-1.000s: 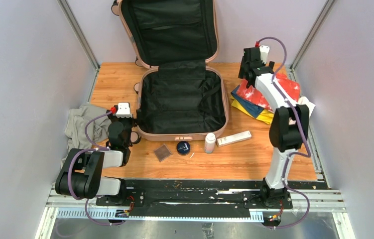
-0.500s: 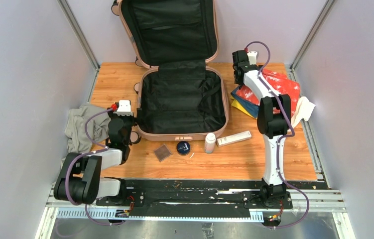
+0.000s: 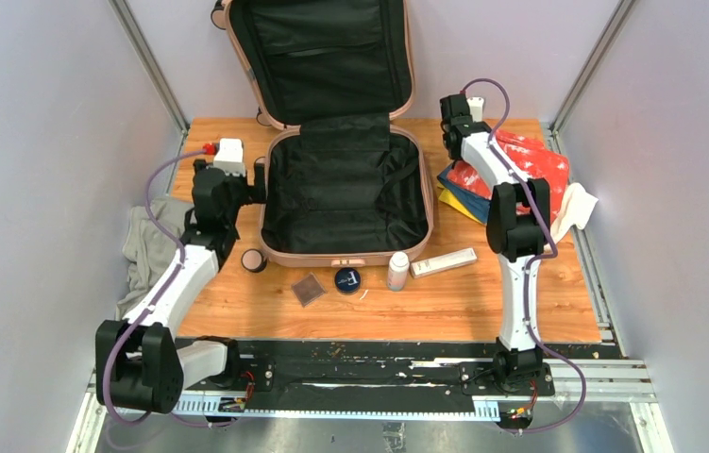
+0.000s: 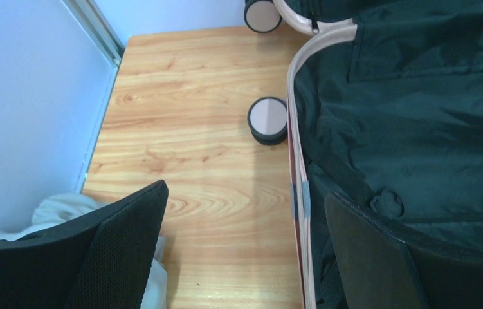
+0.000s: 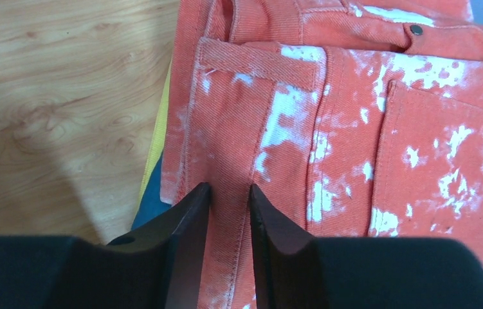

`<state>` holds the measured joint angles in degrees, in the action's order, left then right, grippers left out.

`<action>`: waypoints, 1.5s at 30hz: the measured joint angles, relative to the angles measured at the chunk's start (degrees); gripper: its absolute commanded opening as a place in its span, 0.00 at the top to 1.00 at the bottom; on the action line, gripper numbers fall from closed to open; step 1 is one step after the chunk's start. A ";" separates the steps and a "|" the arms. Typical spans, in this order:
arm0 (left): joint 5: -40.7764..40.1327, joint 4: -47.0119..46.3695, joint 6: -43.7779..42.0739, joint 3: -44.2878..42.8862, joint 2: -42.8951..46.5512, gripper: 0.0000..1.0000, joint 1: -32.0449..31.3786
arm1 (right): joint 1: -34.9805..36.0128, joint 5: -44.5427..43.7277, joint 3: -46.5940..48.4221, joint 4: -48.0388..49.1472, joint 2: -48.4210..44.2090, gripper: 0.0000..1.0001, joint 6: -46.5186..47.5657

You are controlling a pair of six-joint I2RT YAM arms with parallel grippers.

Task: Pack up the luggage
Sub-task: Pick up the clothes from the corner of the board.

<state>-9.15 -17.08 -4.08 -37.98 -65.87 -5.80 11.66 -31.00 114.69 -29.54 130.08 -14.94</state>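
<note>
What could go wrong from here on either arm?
1. The right end effector may pinch only a thin strip at the edge of the orange jeans; it may slip.
2. The yellow and blue clothes beneath may drag along.
3. The left end effector hangs open over the luggage rim; lowering could strike it.

The luggage (image 3: 350, 257) lies open at the upper centre of the table (image 3: 445, 311), its lid (image 3: 317, 57) standing up behind the base. A crumpled garment (image 3: 147, 250) lies at the table's left edge, and a stack of folded clothes (image 3: 544, 165) lies just right of the luggage, with the right gripper (image 5: 229, 188) down on its upper left part. Below the luggage in the frame, a flat packet (image 3: 309, 289), a round tin (image 3: 347, 279), a small bottle (image 3: 397, 271) and a long box (image 3: 444, 262) lie in a row from left to right.
</note>
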 measured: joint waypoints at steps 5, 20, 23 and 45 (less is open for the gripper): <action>0.55 14.60 0.07 -10.97 -0.74 0.00 0.07 | -0.81 2.80 -2.16 -0.09 -2.38 0.18 -0.28; 3.41 29.22 0.90 -14.62 -0.76 0.00 0.07 | 0.59 -4.17 11.28 -3.69 3.23 0.09 0.94; 3.82 29.68 1.22 -14.75 -1.03 0.00 0.07 | 0.57 -5.07 12.70 -4.22 5.64 0.13 1.05; 3.96 32.22 1.20 -15.06 1.03 0.00 0.09 | -4.46 6.49 -2.43 -0.70 -5.22 1.00 -3.17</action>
<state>-5.19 15.14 -2.87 -53.04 -64.84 -5.72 7.20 -24.51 112.27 -30.24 124.86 -18.11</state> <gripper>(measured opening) 1.000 0.272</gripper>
